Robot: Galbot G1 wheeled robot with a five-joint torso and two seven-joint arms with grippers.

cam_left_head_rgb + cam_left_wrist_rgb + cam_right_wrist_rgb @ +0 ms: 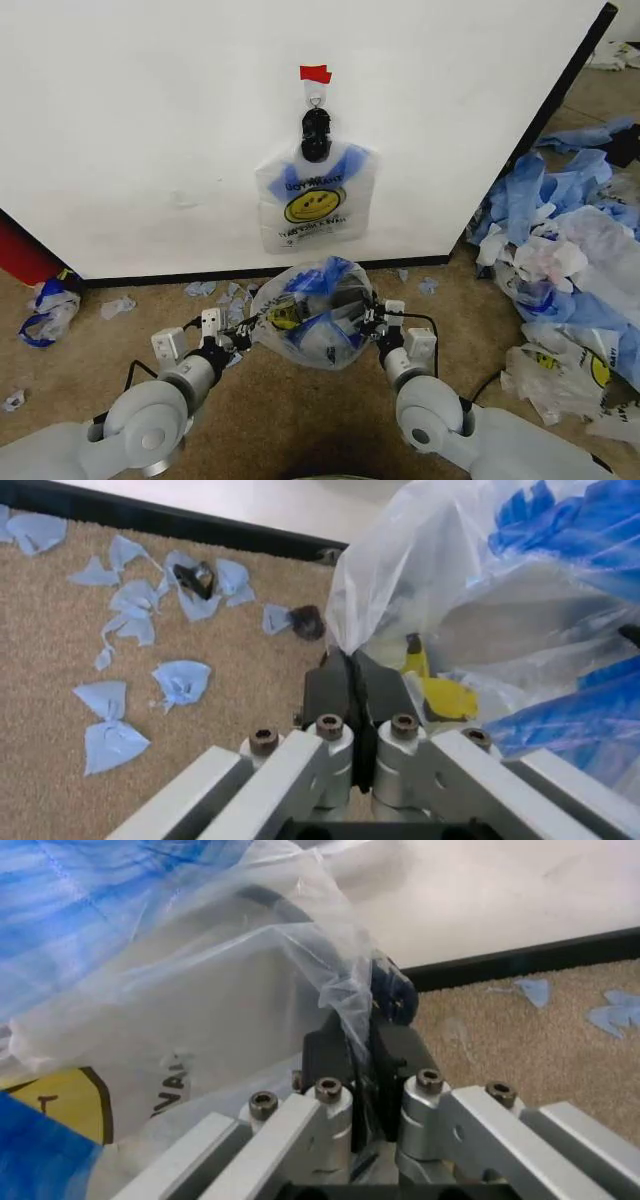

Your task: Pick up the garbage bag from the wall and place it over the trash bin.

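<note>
Your left gripper [246, 333] and right gripper [371, 322], jaws closed, each pinch one side of the thin translucent white garbage bag [315, 315], stretched between them below the plain white wall [150, 120].

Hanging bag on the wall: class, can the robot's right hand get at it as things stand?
Probably not yet. The right hand is shut on the held bag, stretched across to the left hand. Nothing stands before the hanging bag.

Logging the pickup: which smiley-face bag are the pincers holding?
The garbage bag stretched open between the left pincer and right pincer, low by the carpet. The other smiley bag hangs flat from the black clip on the wall.
</note>
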